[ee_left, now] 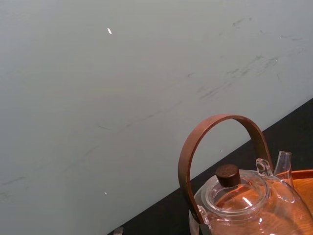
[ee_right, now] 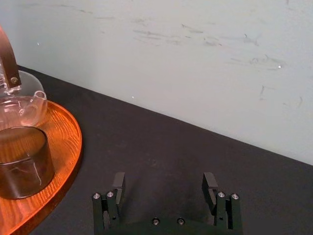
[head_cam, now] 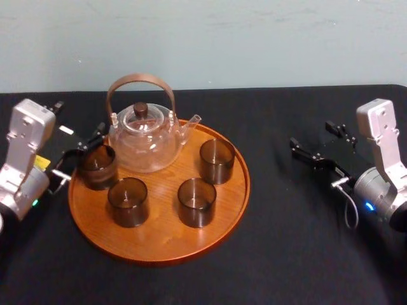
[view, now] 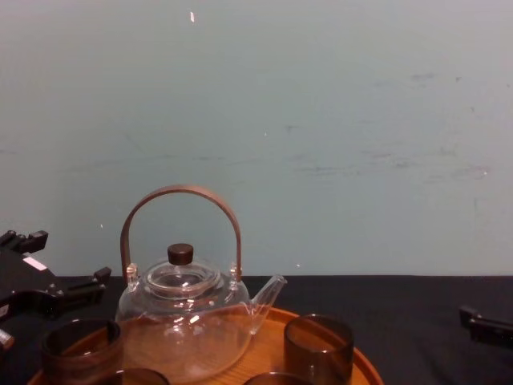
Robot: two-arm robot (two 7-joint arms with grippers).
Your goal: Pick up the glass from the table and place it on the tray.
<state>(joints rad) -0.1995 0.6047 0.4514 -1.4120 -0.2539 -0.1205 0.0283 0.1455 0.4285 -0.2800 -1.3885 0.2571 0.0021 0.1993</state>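
The short, smoky-brown, straight-walled glass point(head_cam: 97, 166) stands upright at the far left of the round orange-brown wooden tray point(head_cam: 159, 254), just inside the low rim and close beside the clear glass teapot point(head_cam: 143, 140) with its arched brown handle. Three matching tumblers point(head_cam: 196, 202) share the tray nearer and to the right. No tumbler shows on the matte black worktop point(head_cam: 305, 241), so the placing looks done.

The glass is see-through, dark-tinted, open-topped and without a handle, with a thicker-looking base. It is probably light and rigid, but slick and easily chipped. The best hold is across its side wall at about mid-height with a gentle squeeze, kept clear of the teapot's spout and belly so nothing knocks together.

The left claw point(head_cam: 79, 121) sits just beyond the tray's far-left edge, close to the glass, with its fingers spread wide and nothing between them. The right claw point(head_cam: 318, 138) is parked over the worktop well to the right of the tray, also wide and empty.
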